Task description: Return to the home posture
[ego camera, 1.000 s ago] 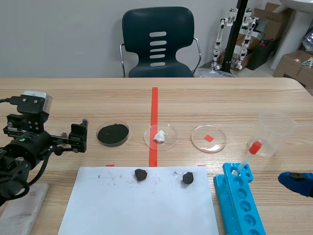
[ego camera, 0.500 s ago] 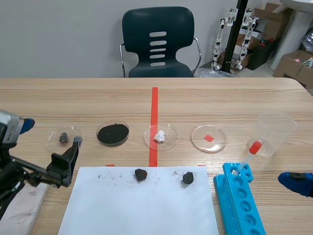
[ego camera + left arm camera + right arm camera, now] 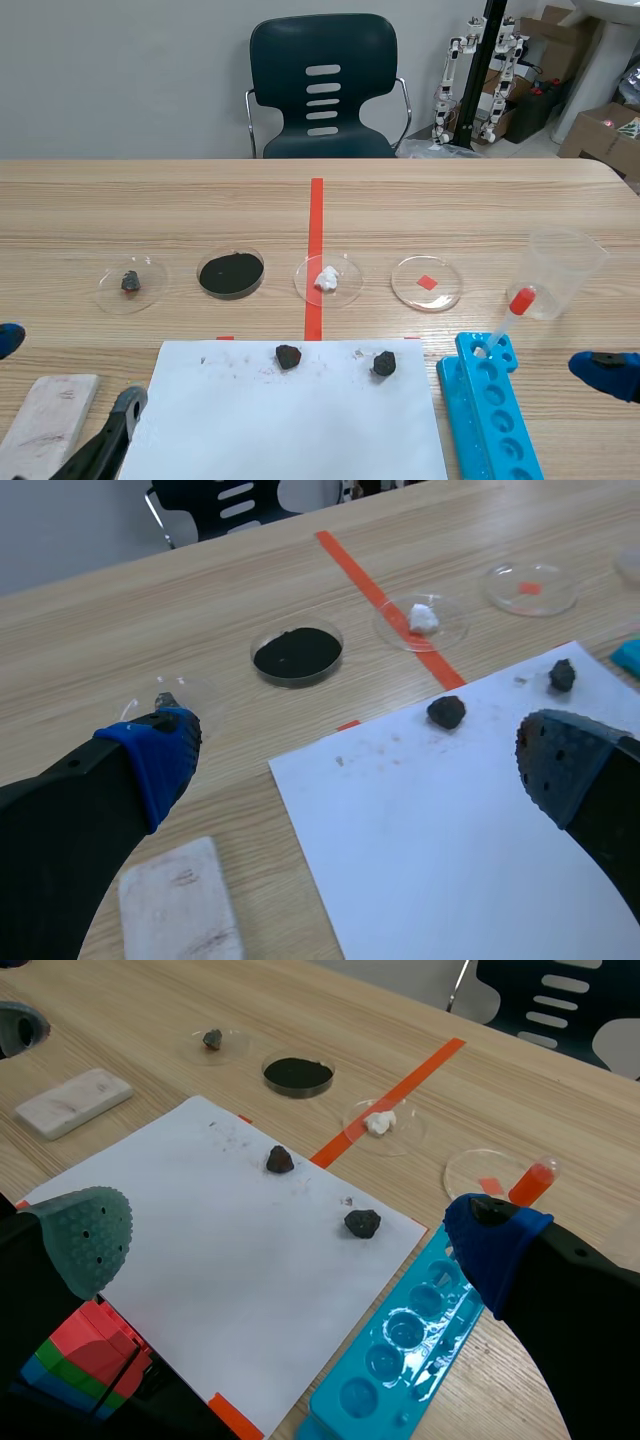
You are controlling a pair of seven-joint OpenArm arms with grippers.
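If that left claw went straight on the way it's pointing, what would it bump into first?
Probably the white paper sheet, lying straight ahead between the fingers of the open left claw. A dark lump sits farther along on it; depth is hard to judge.

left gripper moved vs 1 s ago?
Yes. The left gripper has pulled back toward the robot, from beside the black powder dish to down by the white slab.
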